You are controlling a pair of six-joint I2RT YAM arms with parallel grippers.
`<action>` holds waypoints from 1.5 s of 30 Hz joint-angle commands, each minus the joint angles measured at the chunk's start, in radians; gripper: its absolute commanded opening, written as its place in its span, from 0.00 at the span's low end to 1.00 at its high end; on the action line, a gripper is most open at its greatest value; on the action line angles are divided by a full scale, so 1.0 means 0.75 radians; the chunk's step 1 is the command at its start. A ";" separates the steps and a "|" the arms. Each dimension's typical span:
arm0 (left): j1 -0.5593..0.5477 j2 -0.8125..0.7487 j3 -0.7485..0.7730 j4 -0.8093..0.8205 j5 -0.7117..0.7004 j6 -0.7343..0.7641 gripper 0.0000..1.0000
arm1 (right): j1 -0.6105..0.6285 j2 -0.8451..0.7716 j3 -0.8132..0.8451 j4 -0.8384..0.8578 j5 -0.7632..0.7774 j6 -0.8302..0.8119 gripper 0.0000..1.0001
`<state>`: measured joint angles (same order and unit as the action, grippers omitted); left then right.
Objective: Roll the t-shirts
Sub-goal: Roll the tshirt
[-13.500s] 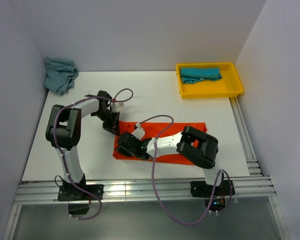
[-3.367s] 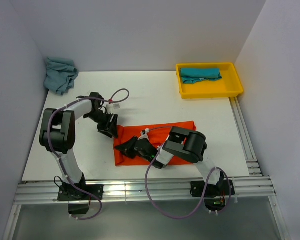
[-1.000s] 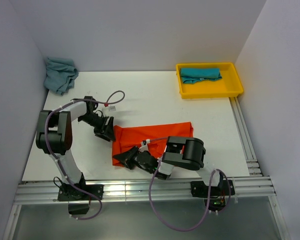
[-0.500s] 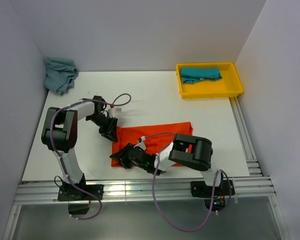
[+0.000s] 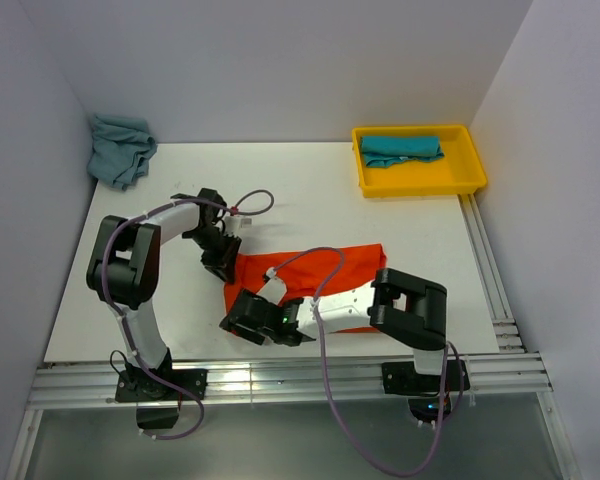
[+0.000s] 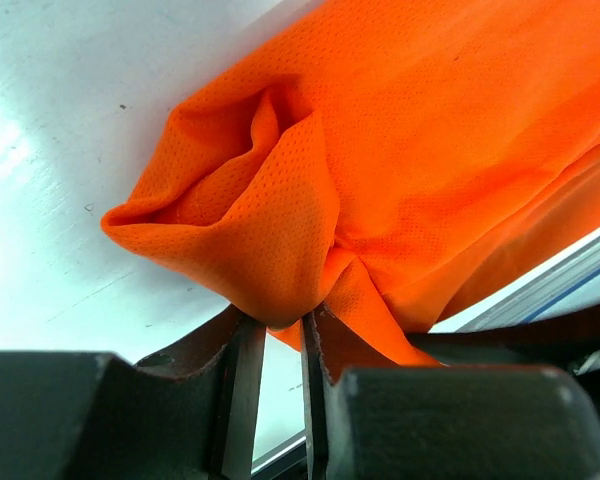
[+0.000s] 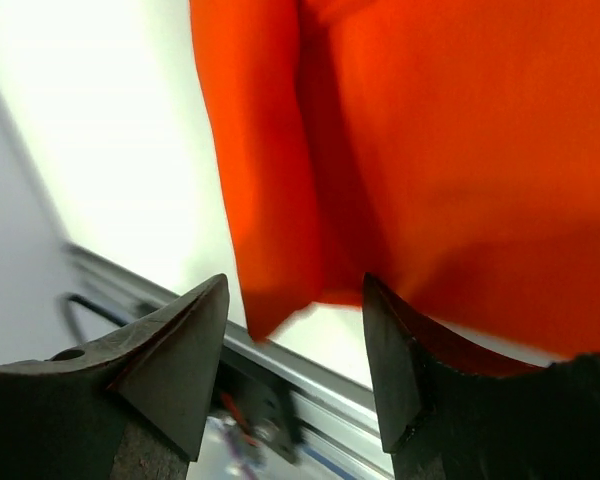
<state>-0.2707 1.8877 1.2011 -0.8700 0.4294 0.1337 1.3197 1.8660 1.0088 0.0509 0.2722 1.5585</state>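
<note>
The orange-red t-shirt point(image 5: 355, 265) lies crumpled as a narrow band near the table's front. My left gripper point(image 5: 225, 268) sits at its far-left corner. In the left wrist view this gripper point(image 6: 283, 325) is shut on a bunched fold of the orange cloth point(image 6: 430, 150). My right gripper point(image 5: 235, 322) is at the shirt's near-left corner. Its jaws point(image 7: 295, 300) stand open in the right wrist view, with the loose orange corner point(image 7: 270, 290) hanging just beyond the tips. A teal t-shirt point(image 5: 401, 149) lies folded in the tray. A grey-blue t-shirt point(image 5: 120, 147) is heaped at the far left.
The yellow tray point(image 5: 420, 186) stands at the far right corner. Metal rails point(image 5: 280, 380) run along the front edge, more along the right edge point(image 5: 490, 270). Walls close in on the left, back and right. A purple cable point(image 5: 252, 206) loops over the left wrist.
My left gripper has closed on the shirt's far-left corner. My right gripper has opened, let go of the near-left corner and shifted slightly toward the table's front.
</note>
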 commanded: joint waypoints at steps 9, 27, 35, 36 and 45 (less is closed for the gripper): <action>-0.052 -0.042 0.043 0.029 -0.149 0.012 0.24 | 0.116 -0.160 0.285 -0.661 0.283 -0.223 0.48; -0.097 -0.048 0.084 -0.012 -0.184 -0.009 0.24 | -0.087 0.254 0.882 -0.839 0.425 -0.530 0.37; -0.112 -0.046 0.108 -0.026 -0.190 -0.017 0.24 | -0.095 0.400 0.966 -0.884 0.386 -0.501 0.41; -0.112 -0.044 0.108 -0.024 -0.190 -0.021 0.24 | -0.093 0.410 0.964 -0.894 0.380 -0.493 0.41; -0.120 -0.042 0.100 -0.016 -0.190 -0.031 0.24 | -0.035 0.502 1.034 -1.068 0.394 -0.378 0.48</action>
<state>-0.3508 1.8797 1.2514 -0.8898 0.2985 0.1139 1.2705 2.2196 1.7599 -0.6785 0.5491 1.2400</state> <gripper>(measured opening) 0.244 0.482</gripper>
